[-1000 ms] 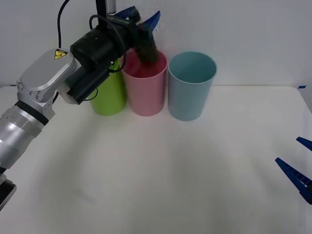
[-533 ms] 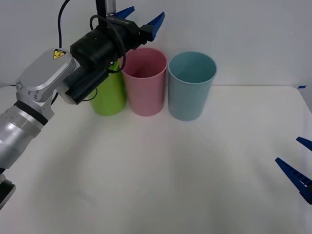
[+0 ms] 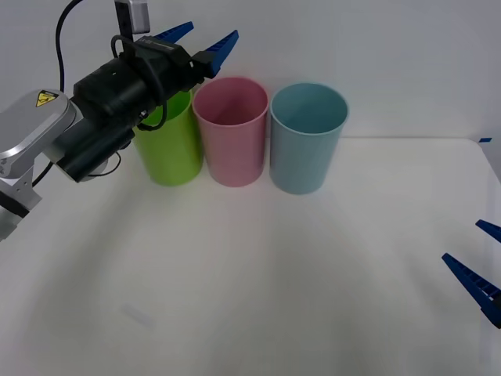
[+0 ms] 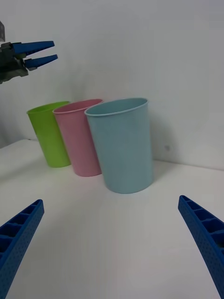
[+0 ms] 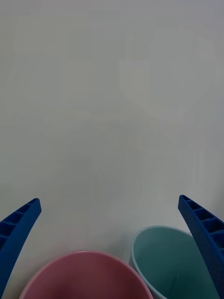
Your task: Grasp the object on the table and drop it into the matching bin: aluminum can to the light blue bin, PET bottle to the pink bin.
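Note:
My left gripper (image 3: 205,35) hangs open with nothing between its fingers, above the gap between the lime green bin and the pink bin (image 3: 231,129). The left wrist view looks past the open left gripper (image 5: 109,201) at the pink bin's rim (image 5: 88,275) and the light blue bin (image 5: 172,257). The light blue bin (image 3: 307,137) stands right of the pink one on the white table (image 3: 274,274). The PET bottle is hidden. At the table's right edge my right gripper (image 3: 477,270) is parked open; its wrist view shows the right gripper (image 4: 111,201), pink bin (image 4: 79,135) and light blue bin (image 4: 123,145).
A lime green bin (image 3: 168,145) stands left of the pink bin, touching it, under the left arm's wrist; it also appears in the right wrist view as the farthest lime green bin (image 4: 49,133). A plain white wall rises behind the bins.
One second ago the left gripper held the bottle over the pink bin. It then opened and the bottle dropped out of sight. The left arm has since drawn back to the left.

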`<state>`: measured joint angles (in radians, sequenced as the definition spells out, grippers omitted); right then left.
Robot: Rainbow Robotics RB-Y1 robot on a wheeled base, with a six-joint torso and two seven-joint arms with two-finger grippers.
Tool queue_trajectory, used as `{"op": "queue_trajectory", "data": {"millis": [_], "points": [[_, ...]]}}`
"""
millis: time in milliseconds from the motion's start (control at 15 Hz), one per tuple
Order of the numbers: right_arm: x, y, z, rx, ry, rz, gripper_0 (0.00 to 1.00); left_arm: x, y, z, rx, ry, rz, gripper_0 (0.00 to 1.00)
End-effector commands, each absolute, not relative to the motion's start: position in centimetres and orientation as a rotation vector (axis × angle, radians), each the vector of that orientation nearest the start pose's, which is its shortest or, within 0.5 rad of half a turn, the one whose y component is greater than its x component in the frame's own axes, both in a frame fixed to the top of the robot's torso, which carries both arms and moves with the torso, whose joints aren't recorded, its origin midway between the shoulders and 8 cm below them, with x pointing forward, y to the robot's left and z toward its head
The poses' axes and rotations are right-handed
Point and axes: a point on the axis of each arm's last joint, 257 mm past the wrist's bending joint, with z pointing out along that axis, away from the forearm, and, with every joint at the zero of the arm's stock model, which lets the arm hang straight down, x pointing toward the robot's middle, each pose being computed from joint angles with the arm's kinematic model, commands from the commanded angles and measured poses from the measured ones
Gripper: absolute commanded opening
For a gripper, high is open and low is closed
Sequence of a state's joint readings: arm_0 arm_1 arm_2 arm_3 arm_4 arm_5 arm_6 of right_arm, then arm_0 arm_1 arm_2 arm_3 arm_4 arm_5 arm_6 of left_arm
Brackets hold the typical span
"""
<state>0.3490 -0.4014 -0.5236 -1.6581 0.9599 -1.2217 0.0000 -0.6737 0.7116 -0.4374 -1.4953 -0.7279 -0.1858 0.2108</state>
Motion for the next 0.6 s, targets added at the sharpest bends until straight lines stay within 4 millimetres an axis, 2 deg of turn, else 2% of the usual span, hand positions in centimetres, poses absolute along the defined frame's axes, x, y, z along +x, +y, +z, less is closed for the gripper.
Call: {"op": "queue_trajectory", "data": {"millis": [67,400,600], "points": [[34.2,-33.0,-16.9,-0.465,1.441,0.567,1.0,59.2,11.9,2.6,0.426,1.332,-0.667,1.0],[34.2,-33.0,-16.9,-0.465,1.441,0.567,1.0,55.7,16.5,0.6,0.454,1.347,-0.693,1.0],[34.2,-33.0,-16.9,-0.465,1.441,0.567,1.0,53.4,19.5,-2.0,0.481,1.366,-0.675,1.0]]}}
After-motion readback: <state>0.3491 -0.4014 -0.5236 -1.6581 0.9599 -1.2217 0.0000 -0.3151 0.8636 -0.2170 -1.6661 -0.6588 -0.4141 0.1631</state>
